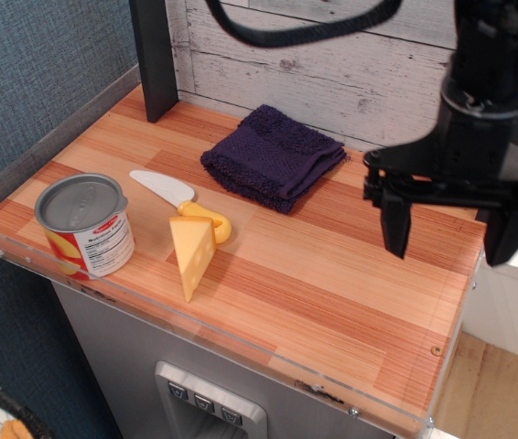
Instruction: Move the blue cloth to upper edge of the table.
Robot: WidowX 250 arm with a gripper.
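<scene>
The blue cloth (273,156) lies folded near the far edge of the bench (332,274), just in front of the whitewashed plank wall (332,73). Right of the cloth, the claw (448,233) hangs with its fingers spread wide, holding nothing. Bare striped wood lies between them. The soup can (85,224), well left of the cloth, has an unreadable label.

The soup can (85,226) carries a red and white label. Its dark print is too small to read.
</scene>
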